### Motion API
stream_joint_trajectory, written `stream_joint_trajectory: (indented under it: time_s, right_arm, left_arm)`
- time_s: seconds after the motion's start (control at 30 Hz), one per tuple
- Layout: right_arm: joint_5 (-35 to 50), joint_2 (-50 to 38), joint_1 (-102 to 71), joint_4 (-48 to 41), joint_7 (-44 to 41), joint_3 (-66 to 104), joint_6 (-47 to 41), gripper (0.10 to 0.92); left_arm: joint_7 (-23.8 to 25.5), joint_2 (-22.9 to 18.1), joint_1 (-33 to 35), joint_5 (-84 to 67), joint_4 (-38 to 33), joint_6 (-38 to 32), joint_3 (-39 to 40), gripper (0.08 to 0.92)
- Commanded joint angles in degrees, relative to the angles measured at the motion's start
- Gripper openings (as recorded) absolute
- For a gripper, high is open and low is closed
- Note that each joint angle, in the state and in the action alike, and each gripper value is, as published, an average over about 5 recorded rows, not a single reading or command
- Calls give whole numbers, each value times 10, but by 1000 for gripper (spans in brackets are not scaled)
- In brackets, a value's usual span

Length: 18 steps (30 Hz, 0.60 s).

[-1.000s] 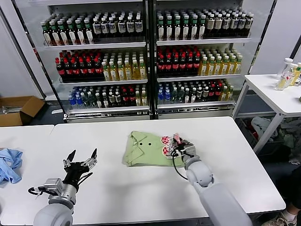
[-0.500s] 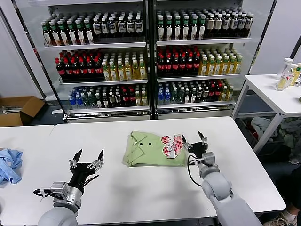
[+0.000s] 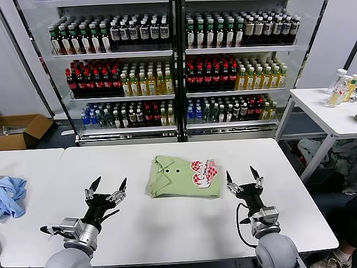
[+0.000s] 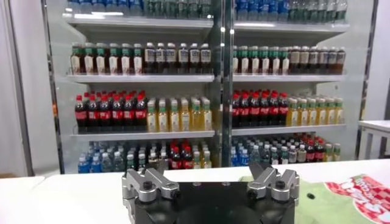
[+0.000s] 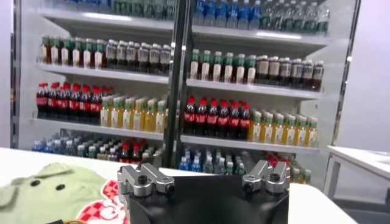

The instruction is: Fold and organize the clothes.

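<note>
We see the folded green shirt (image 3: pixel 184 177) at the centre of the white table (image 3: pixel 167 223), both the left gripper (image 3: pixel 105 188) and right gripper (image 3: pixel 244 177) spread and empty, bottle shelves (image 3: pixel 167 67) behind.

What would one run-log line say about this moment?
stage: fold done, arms back | shirt: folded, mid-table | right gripper: open, empty, beside shirt | left gripper: open, empty, apart

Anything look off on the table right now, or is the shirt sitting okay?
Nothing stands out. The folded shirt lies flat mid-table, collar and print up. Both grippers, left and right, hover clear of it with open jaws. A blue cloth sits crumpled at the far left.
</note>
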Motion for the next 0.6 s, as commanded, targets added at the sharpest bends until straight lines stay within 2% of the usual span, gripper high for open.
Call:
stream_joint_trajectory:
  time_s: [0.03,0.6]
  right_arm:
    - [-10,0,-68,61,9,30,17,823]
    - [-22,2,-68,58,12,30,17,823]
  left_arm:
    - [2,1,5,4,-13,-2,0,823]
    - [13,11,12,-7,-24,3,-5,822]
